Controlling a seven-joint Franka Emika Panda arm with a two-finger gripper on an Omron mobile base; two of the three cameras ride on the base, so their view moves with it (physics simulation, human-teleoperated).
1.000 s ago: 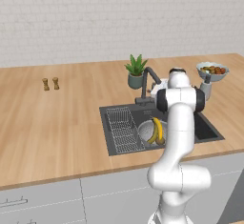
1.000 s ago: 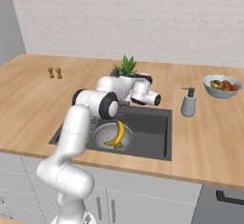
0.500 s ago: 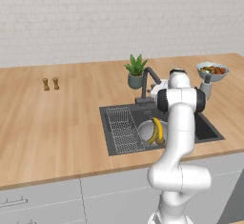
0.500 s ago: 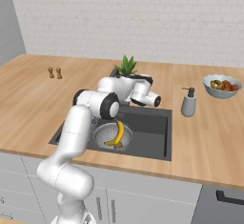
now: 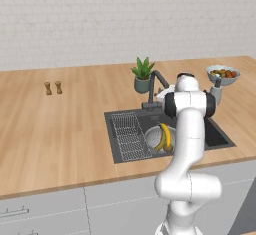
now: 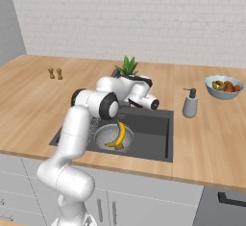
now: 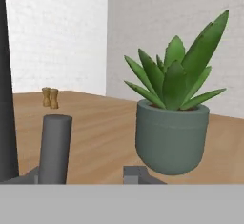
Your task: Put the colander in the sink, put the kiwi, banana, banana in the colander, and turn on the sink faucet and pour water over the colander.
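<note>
The wooden counter (image 5: 60, 129) runs wide and bare left of the sink (image 5: 210, 136), whose basin sits near the counter's front edge. In the sink the colander (image 6: 103, 138) lies at the left end in the right base view; the left base view also shows a wire rack (image 5: 127, 136) beside it. Two bananas rest in the colander, with a small brown lump, perhaps the kiwi (image 6: 120, 146), at their lower end.

The sink faucet (image 5: 154, 86) stands at the sink's back edge, just before a potted plant (image 7: 171, 123). The hand view shows the plant close, a dark upright post (image 7: 55, 147) to its left, and two small shakers (image 7: 49, 97) far back.

The gripper (image 6: 156, 104) hangs over the sink's back edge near the faucet; whether its jaws are apart or together I cannot tell. A soap dispenser (image 6: 190, 103) and fruit bowl (image 6: 224, 85) stand right of the sink.
</note>
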